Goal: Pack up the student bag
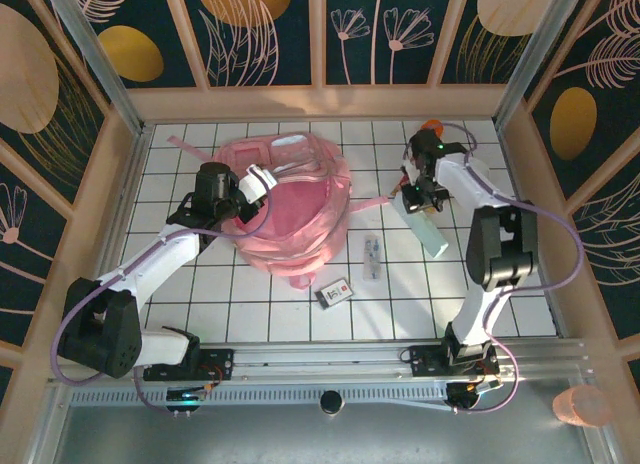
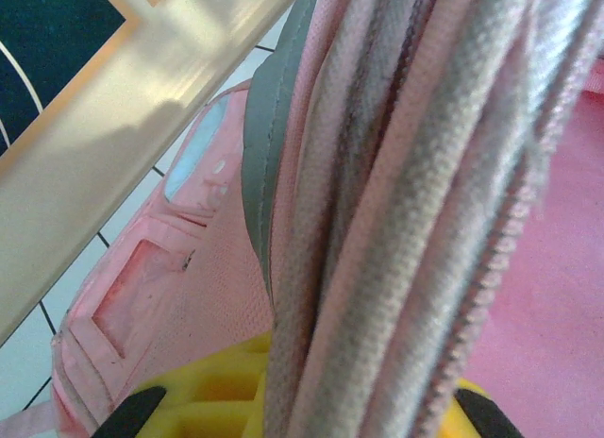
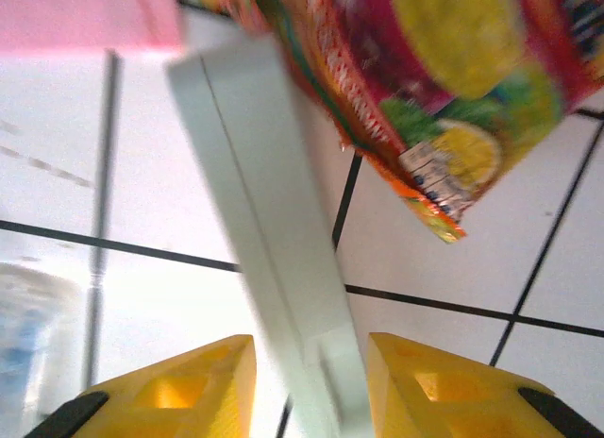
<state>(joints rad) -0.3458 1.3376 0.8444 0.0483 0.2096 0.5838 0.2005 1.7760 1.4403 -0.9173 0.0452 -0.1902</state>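
A: Status?

B: Left claw (image 2: 316,414) is clenched on the zip-edged rim of the big soft pink fabric student bag (image 1: 300,209), which sits mid-left on the white tiled counter (image 1: 500,284). My read is that it's pinning the rim up so the mouth stays open for loading.

A: Right side?

B: Right claw (image 3: 307,353) is moving above a flat pale-green box (image 3: 274,221) next to a bright printed snack packet (image 3: 444,70), well apart from the bag. Jaws are parted, so no grip yet. It's lined up across the narrow width, probably the only span that fits.
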